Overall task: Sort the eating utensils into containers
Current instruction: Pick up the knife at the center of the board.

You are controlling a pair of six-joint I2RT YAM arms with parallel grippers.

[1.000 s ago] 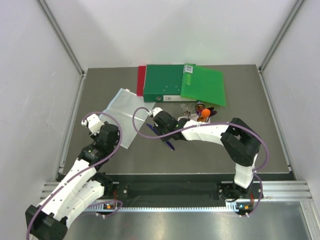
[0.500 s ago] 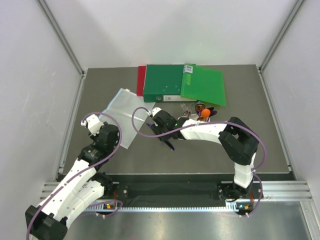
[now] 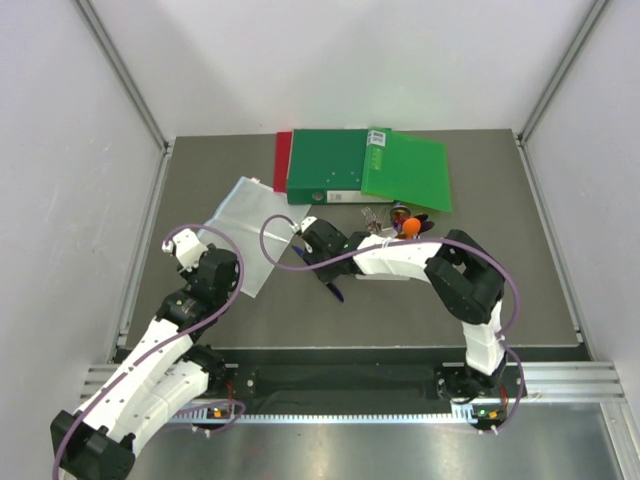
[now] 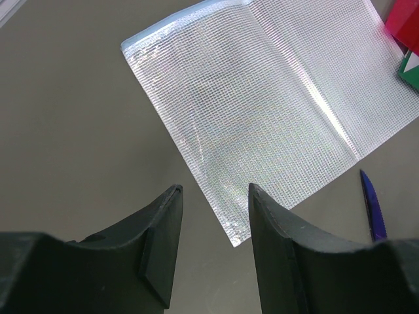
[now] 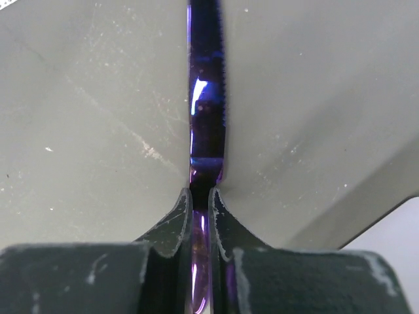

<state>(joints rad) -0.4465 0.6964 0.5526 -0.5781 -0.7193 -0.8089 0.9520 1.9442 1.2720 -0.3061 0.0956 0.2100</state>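
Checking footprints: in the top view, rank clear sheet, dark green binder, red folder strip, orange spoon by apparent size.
Largest: clear sheet and dark green binder, look alike, unranked.
Then red folder strip.
Smallest: orange spoon.

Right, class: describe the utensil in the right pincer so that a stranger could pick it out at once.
Start at the green folders along the table's far edge, then come nearer to the clear mesh sheet. Just right of its near corner is a slim knife, clamped in the right pincer. It alone is dark blue-purple and serrated, apart from the other utensils.
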